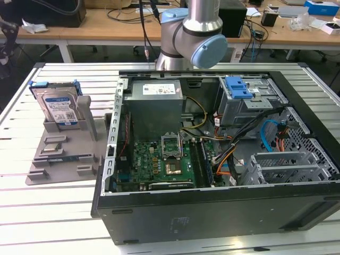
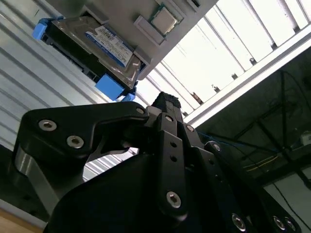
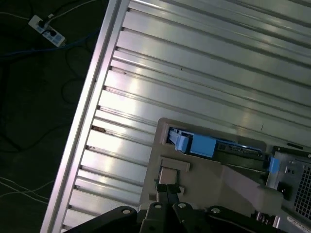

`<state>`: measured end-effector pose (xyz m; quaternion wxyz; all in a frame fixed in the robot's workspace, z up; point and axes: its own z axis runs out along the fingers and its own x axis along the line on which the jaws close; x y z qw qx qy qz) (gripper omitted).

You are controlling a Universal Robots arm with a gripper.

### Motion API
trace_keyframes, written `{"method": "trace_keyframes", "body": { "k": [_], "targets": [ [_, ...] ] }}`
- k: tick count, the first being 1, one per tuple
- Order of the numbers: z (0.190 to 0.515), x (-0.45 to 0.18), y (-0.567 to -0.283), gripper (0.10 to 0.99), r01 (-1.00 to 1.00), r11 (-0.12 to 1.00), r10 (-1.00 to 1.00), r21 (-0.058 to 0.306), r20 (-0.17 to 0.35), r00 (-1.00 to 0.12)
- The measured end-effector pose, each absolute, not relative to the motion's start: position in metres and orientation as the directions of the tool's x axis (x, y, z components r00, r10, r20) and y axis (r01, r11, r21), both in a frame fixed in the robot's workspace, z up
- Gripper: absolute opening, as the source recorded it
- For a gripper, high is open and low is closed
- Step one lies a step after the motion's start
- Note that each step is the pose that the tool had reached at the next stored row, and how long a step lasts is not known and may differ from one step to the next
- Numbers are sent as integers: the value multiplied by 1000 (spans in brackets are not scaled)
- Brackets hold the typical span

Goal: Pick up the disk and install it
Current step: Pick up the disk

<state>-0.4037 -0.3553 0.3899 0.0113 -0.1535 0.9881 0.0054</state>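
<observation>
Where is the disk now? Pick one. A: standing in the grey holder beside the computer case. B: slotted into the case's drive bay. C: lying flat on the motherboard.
A: the disk stands in the grey holder, at the exterior view's left of the computer case.

On desk point(image 1: 42, 212), at the exterior view's left: disk point(image 1: 58, 109) on edge in holder point(image 1: 53, 159). Just beside, toward that view's right: open computer case point(image 1: 212, 212), motherboard point(image 1: 154, 162) on its floor, power supply point(image 1: 156, 103) seemingly behind that, against the far wall.
</observation>
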Motion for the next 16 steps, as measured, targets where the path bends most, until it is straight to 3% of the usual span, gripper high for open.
{"method": "trace_keyframes", "body": {
  "k": [16],
  "targets": [
    [390, -404, -355, 106, -510, 860, -510, 7, -24, -860]
  ]
}}
